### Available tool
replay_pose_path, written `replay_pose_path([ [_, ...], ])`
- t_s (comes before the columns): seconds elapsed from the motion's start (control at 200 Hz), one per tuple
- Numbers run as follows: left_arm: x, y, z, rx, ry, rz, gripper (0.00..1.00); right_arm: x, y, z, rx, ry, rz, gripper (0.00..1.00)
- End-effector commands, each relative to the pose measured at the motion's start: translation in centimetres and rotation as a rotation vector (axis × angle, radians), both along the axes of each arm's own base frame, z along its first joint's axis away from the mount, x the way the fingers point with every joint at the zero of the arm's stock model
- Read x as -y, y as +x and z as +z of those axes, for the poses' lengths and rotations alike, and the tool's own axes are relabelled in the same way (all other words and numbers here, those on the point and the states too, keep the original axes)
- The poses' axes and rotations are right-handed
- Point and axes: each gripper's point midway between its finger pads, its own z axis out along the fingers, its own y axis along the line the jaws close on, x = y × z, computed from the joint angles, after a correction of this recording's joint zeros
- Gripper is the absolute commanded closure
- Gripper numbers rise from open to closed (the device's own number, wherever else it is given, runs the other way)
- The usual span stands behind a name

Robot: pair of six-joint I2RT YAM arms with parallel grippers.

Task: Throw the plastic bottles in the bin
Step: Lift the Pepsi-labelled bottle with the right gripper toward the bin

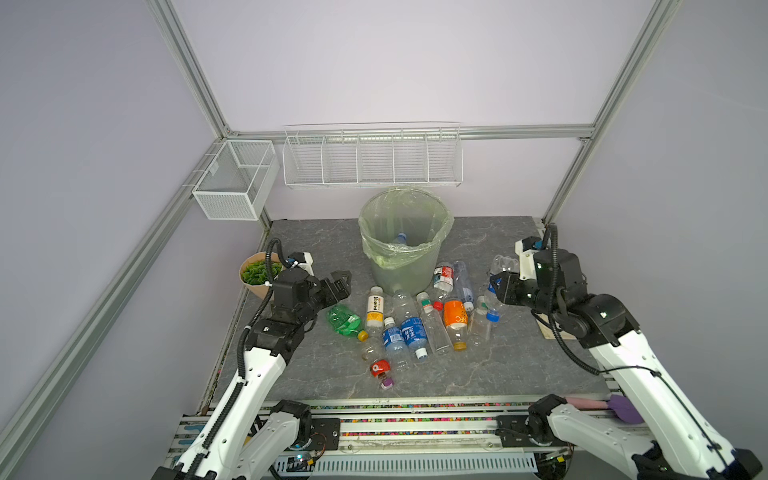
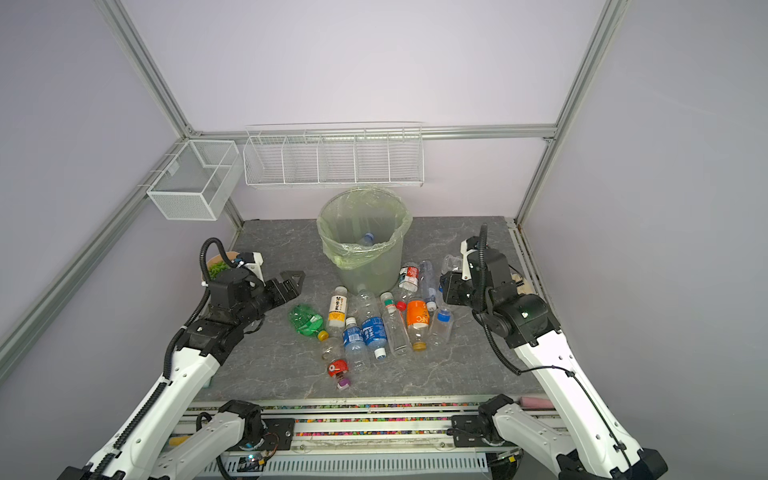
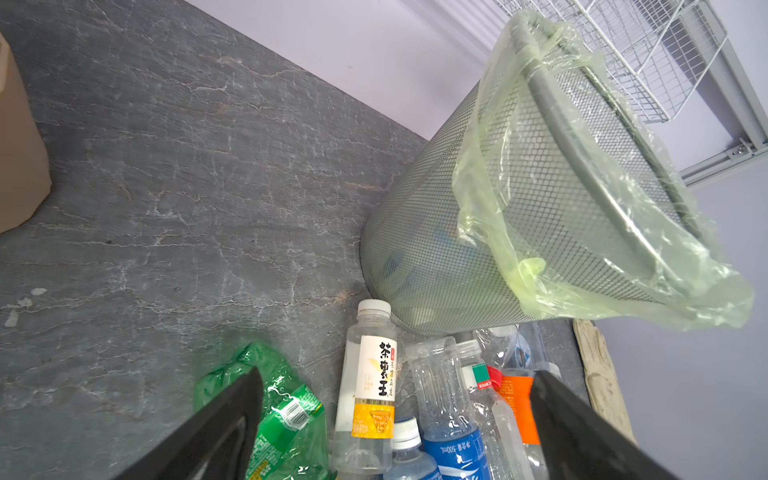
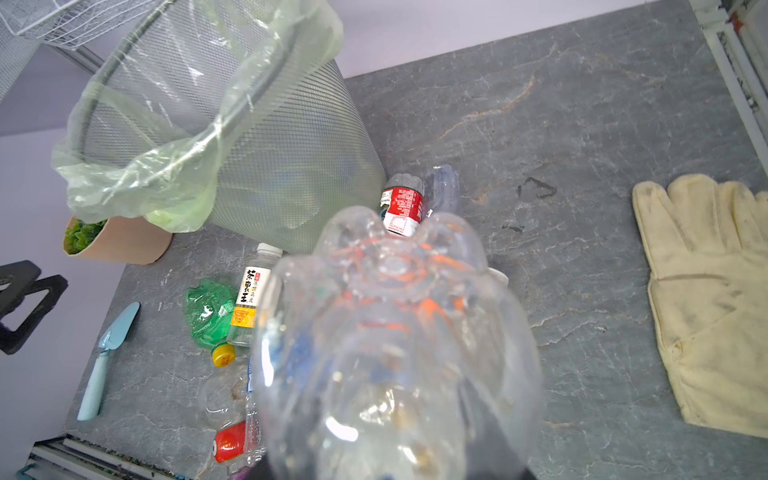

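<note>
Scanning both top views, you see the bin [image 1: 405,249] upright at the back middle of the worktop [image 1: 519,361], with one bluish bottle [image 1: 401,237] inside. Loose plastic bottles [image 1: 411,328] lie clustered just in front of it. Your left fingers [image 1: 341,276] hang spread wide, left of the cluster, holding nothing. Your right fingers [image 1: 500,289] are clamped on a clear bottle [image 1: 503,265], held up to the right of the bin.

Left wrist view: your left fingers [image 3: 226,419] stand wide apart, framing the green bottle [image 3: 291,415] and the yellow-labelled bottle [image 3: 370,386]; the bin [image 3: 519,208] sits just beyond.

Right wrist view: the clear bottle [image 4: 395,332] fills the middle base-on, blurred; the fingers are hidden behind it. A pale glove [image 4: 715,299] lies well apart on the worktop.
</note>
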Motion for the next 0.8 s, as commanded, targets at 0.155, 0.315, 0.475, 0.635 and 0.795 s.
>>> replay_pose_path([
  [0.155,0.2,-0.5,-1.1,-0.032,-0.021,-0.015,0.02,-3.6,1.4,5.6,0.223,0.043,0.119,0.93],
  [0.315,0.4,-0.9,-1.4,-0.036,-0.029,-0.03,0.02,-6.2,1.8,8.4,0.294,0.071,0.208,0.93],
  [0.475,0.6,-1.2,-1.9,-0.046,-0.035,-0.043,0.02,-9.0,2.5,10.9,0.353,0.075,0.295,0.93],
  [0.635,0.8,-1.6,-2.0,-0.049,-0.043,-0.053,0.03,-11.0,3.7,12.5,0.374,0.028,0.34,0.93],
  [0.795,0.8,-2.1,-2.0,-0.048,-0.046,-0.06,0.03,-12.2,4.4,14.1,0.413,0.033,0.351,0.93],
])
